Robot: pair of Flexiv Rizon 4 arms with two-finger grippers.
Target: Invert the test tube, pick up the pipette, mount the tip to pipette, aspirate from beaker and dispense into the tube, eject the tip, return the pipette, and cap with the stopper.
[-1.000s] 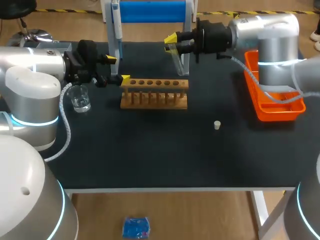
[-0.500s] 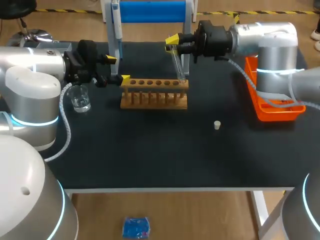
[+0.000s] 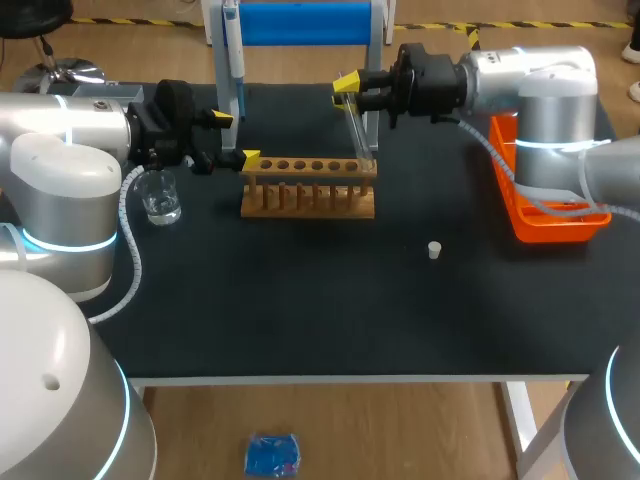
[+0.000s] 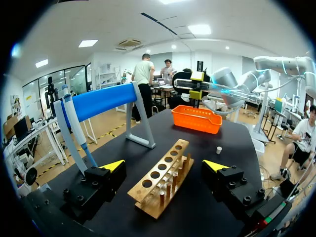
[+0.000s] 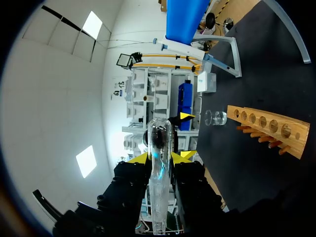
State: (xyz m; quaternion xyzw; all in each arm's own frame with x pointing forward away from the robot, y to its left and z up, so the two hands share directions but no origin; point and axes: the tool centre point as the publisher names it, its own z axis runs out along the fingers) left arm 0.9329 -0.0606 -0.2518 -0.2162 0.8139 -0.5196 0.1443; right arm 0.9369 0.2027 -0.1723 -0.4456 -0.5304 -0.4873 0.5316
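Gripping the test tube (image 5: 159, 168) from two sides, the right claw (image 3: 349, 88) is seen above the far right end of the wooden rack (image 3: 308, 187). The tube is held nearly level, well above the rack. In the right wrist view the tube is seen running straight out between the yellow tips.

The left claw (image 3: 236, 138) is held at the rack's left end with its fingers spread apart and nothing clamped. In the left wrist view the rack lies just ahead of it.

A glass beaker (image 3: 160, 197) is set on the desk (image 3: 300, 300) near the rack's left end, beside the left arm. The small pale stopper (image 3: 434, 250) is left standing alone, in front of the rack and to its right. The pipette (image 3: 232, 45) is hung on the blue-barred stand (image 3: 300, 22) behind the rack. An orange tray (image 3: 545, 215) is placed at the desk's right edge, under the right arm.
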